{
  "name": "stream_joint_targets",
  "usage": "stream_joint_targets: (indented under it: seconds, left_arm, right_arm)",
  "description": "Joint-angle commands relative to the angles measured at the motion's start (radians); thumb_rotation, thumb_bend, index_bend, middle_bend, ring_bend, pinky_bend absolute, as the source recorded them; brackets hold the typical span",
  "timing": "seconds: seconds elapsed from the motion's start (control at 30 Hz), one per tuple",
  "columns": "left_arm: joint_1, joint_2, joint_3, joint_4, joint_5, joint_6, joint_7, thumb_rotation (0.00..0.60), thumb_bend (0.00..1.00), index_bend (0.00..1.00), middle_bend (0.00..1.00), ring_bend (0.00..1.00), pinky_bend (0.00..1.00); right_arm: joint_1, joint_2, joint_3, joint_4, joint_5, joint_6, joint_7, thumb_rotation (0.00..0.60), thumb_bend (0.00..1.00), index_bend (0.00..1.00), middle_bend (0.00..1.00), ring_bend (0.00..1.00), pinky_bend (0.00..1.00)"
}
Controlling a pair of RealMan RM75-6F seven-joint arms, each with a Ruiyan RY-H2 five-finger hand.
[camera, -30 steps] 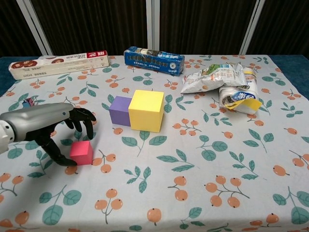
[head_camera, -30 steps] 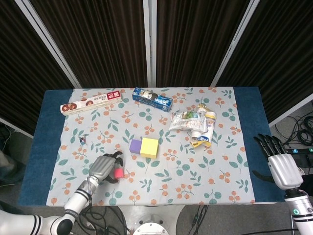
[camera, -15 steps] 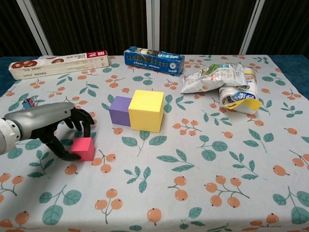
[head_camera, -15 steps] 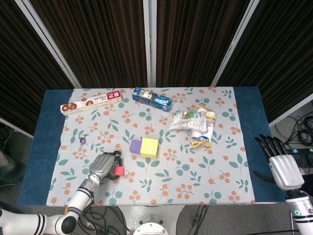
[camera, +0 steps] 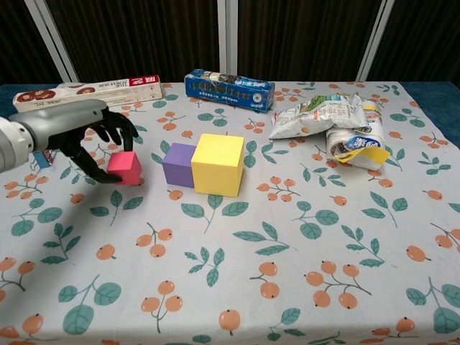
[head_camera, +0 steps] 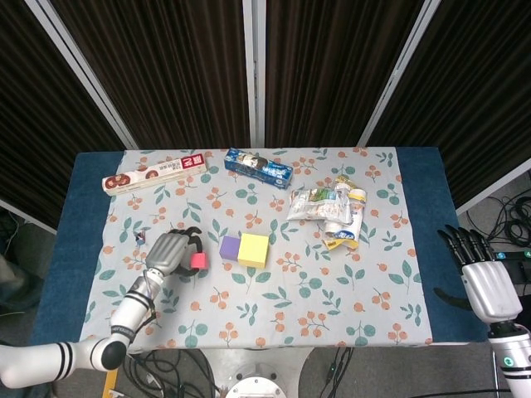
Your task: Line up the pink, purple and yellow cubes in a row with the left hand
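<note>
A: left hand [camera: 79,136] is grasping the pink cube [camera: 124,167], which looks lifted off the bench [head_camera: 83,215], just left of the purple cube [camera: 178,164]. Purple touches the yellow cube [camera: 218,164].

B: risks?

A: Grip looks fingertip-only, so the cube could twist or drop on the way over. Come in too low or too fast and it shoves purple and breaks the pair. Set it down skewed and the row's crooked.

B: right hand?

A: right hand [head_camera: 485,282] sits off the bench edge, fingers spread, holding nothing.

three cubes [camera: 216,164], two boxes [camera: 228,90], two snack bags [camera: 320,115]
</note>
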Motion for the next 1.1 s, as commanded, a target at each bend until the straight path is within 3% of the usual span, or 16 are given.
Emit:
stream_joint_targets:
  seconds: [0.03, 0.4, 1.1]
  left_arm:
    - [-0.055, -0.017, -0.040, 0.141, 0.041, -0.076, -0.062, 0.600, 0.26, 0.56, 0.32, 0.30, 0.26]
    - [-0.129, -0.086, -0.041, 0.315, 0.093, -0.204, -0.144, 0.600, 0.26, 0.56, 0.32, 0.30, 0.25]
    - [-0.184, -0.103, -0.040, 0.345, 0.073, -0.297, -0.183, 0.600, 0.26, 0.55, 0.31, 0.30, 0.25]
  right_arm:
    - [-0.002, 0.003, 0.000, -0.005, 0.003, 0.001, -0.005, 0.600, 0.03, 0.00, 0.04, 0.00, 0.00]
    - [-0.001, 0.009, 0.005, -0.023, 0.009, -0.002, -0.025, 0.600, 0.03, 0.00, 0.04, 0.00, 0.00]
    - [-0.009, 0.007, 0.005, -0.013, 0.022, -0.004, -0.016, 0.600, 0.03, 0.00, 0.04, 0.00, 0.00]
